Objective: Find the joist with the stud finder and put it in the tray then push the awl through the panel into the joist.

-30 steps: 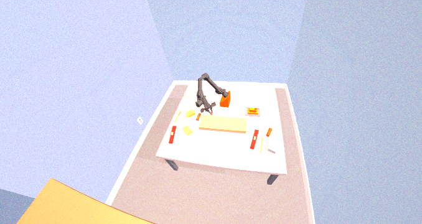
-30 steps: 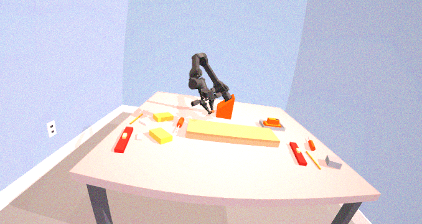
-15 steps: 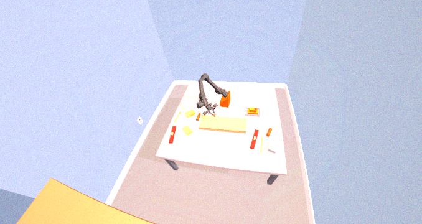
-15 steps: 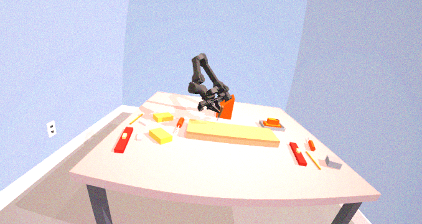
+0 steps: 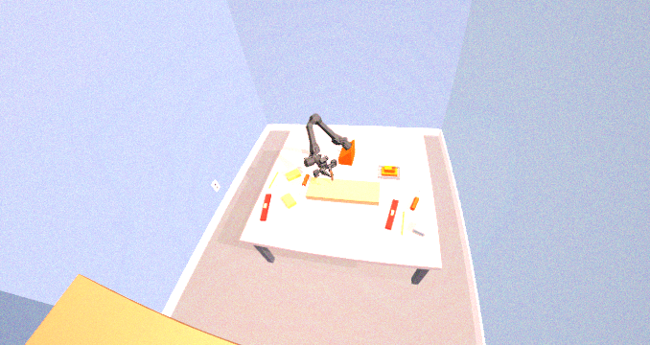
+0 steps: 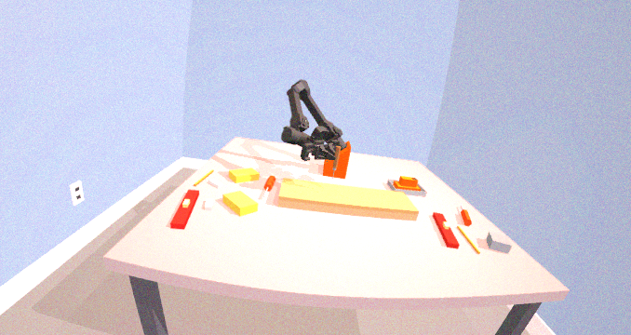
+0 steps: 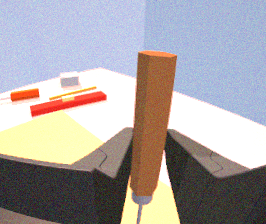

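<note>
My gripper (image 5: 331, 172) (image 6: 335, 155) (image 7: 148, 136) is shut on the awl (image 6: 337, 160) (image 7: 155, 110). The awl's brown handle points up and its thin metal shaft points down, nearly upright. The awl is held near the back edge of the floor panel (image 5: 342, 192) (image 6: 344, 199) (image 7: 39, 137); in the exterior view its tip shows just behind that edge, and its exact height is hard to tell. The panel is a long pale yellow slab lying flat. The orange and yellow stud finder (image 5: 389, 171) (image 6: 408, 182) sits in the grey tray (image 6: 421, 193), right of the arm. The joist is hidden.
An orange block (image 5: 346, 157) (image 6: 343, 166) stands at the arm's base. Left of the panel are an orange screwdriver (image 6: 270, 183), two yellow blocks (image 6: 244, 175) (image 6: 240, 203) and a red level (image 6: 185, 209). Right are another red level (image 6: 445, 231), a pencil (image 6: 468, 240) and a grey bracket (image 6: 499, 245).
</note>
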You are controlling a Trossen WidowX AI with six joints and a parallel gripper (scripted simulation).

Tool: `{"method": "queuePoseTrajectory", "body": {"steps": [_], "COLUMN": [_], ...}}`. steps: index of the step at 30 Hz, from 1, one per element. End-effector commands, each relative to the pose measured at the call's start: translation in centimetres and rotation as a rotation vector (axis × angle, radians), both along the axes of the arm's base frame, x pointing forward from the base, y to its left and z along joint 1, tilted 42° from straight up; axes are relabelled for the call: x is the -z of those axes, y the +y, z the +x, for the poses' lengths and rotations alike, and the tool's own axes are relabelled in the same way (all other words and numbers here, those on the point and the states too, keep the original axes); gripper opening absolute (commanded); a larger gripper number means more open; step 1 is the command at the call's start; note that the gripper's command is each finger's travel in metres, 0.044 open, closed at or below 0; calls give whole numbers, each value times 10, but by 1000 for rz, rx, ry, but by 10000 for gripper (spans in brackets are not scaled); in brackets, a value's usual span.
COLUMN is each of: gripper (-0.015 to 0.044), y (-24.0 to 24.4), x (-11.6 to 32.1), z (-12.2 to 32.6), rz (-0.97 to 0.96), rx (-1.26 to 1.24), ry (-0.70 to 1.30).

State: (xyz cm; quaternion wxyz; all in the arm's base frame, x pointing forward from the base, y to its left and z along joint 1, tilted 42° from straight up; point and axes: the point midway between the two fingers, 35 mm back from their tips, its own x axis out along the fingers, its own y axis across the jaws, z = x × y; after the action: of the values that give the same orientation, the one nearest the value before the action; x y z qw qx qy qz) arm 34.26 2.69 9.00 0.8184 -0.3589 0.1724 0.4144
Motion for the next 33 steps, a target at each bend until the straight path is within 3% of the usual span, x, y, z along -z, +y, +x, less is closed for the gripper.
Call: {"method": "queuePoseTrajectory", "body": {"steps": [1, 33], "gripper": [0, 0], "y": [4, -10], "x": [0, 15], "z": [-2, 0], "rz": [15, 12], "rx": [-28, -29], "ry": [-19, -18]}}
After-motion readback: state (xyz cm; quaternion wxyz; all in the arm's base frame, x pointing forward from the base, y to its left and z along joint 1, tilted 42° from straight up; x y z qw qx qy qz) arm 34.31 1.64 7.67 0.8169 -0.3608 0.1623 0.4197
